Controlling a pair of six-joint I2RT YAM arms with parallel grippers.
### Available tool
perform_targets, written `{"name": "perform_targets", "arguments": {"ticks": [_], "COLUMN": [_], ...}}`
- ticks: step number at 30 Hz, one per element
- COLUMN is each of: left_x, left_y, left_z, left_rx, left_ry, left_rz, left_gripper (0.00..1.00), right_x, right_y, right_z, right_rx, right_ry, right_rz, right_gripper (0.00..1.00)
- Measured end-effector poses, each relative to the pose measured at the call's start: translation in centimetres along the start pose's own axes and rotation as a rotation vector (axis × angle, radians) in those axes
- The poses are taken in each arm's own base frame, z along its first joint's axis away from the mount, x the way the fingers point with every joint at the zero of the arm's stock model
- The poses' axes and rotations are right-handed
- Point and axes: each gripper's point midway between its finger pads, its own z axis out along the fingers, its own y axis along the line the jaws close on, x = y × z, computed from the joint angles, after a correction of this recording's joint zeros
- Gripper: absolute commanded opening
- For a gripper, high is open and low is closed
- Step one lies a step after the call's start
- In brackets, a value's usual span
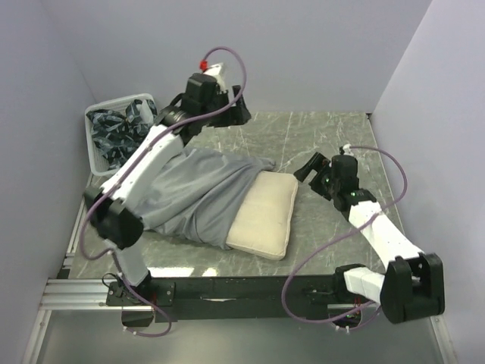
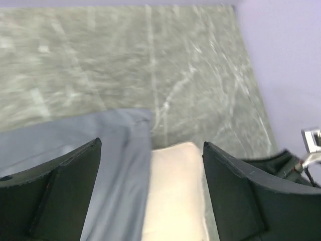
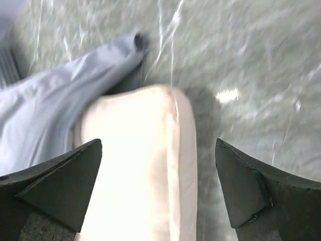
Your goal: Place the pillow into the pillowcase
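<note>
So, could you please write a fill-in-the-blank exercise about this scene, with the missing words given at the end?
1. The pillow lies partly inside the ____ pillowcase.
2. The left gripper and the right gripper both stand ____ and hold nothing.
3. The white basket of patterned cloths stands at the far ____ corner of the table.

Missing words: grey; open; left
</note>
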Motion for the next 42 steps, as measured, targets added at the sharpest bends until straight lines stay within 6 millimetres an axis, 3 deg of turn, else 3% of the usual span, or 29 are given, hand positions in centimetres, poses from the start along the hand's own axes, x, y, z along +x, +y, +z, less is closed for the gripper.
{"name": "perform_targets", "arguments": {"ticks": [3,6,9,12,16,19,21,22,23,25,27,29,30,31,33,35,38,42], "left_x": [-0.2,2.4,7.8,15.0,22.9,25.7,26.6,26.8,27.0,27.3,27.6,27.6,27.5,27.1,25.8,23.8,19.0,13.9], "left_y": [1.0,1.7,1.9,2.1,2.8,4.1,5.2,5.6,5.9,6.3,6.4,5.9,5.3,4.4,1.2,-2.9,-11.4,-19.7], "left_z": [-4.1,-6.3,-6.8,-6.8,-7.3,-7.2,-6.9,-6.7,-6.5,-6.2,-5.8,-5.3,-5.0,-4.5,-3.4,-2.3,-1.6,-4.2], "left_rx": [-0.1,-0.18,-0.25,-0.302,-0.357,-0.421,-0.471,-0.493,-0.511,-0.53,-0.531,-0.518,-0.506,-0.484,-0.417,-0.322,-0.105,0.202], "left_ry": [-0.08,-0.077,0.012,0.17,0.355,0.42,0.434,0.434,0.436,0.435,0.444,0.465,0.475,0.479,0.483,0.461,0.365,0.243], "left_rz": [0.012,0.04,0.109,0.214,0.335,0.382,0.401,0.404,0.41,0.412,0.428,0.452,0.46,0.474,0.489,0.5,0.468,0.381], "left_gripper": [0.85,0.82,0.79,0.76,0.75,0.73,0.6,0.55,0.36,0.12,0.02,0.01,0.01,0.01,0.01,0.01,0.01,0.02], "right_x": [1.9,4.5,8.1,10.8,11.5,12.0,12.8,13.3,13.7,14.7,15.5,15.9,16.0,15.9,15.4,13.9,10.3,4.5], "right_y": [0.2,0.8,1.4,1.8,1.0,0.1,-0.5,-0.9,-1.1,-1.3,-1.2,-0.5,-0.1,0.3,1.3,2.5,4.7,8.6], "right_z": [-1.3,-2.3,-3.3,-4.5,-4.9,-4.6,-4.3,-4.1,-3.9,-3.4,-2.8,-2.4,-2.3,-2.3,-2.6,-3.1,-5.1,-9.6], "right_rx": [-0.051,-0.1,-0.147,-0.19,-0.165,-0.14,-0.131,-0.125,-0.125,-0.133,-0.156,-0.193,-0.212,-0.23,-0.258,-0.278,-0.309,-0.401], "right_ry": [0.023,0.065,0.132,0.184,0.188,0.196,0.218,0.234,0.248,0.281,0.305,0.324,0.326,0.328,0.319,0.277,0.168,-0.025], "right_rz": [-0.022,-0.06,-0.113,-0.149,-0.149,-0.15,-0.151,-0.15,-0.148,-0.142,-0.13,-0.111,-0.107,-0.101,-0.087,-0.093,-0.106,-0.119], "right_gripper": [1.0,1.0,1.0,1.0,1.0,1.0,1.0,1.0,1.0,1.0,1.0,0.71,0.52,0.19,0.02,0.0,0.0,0.0]}}
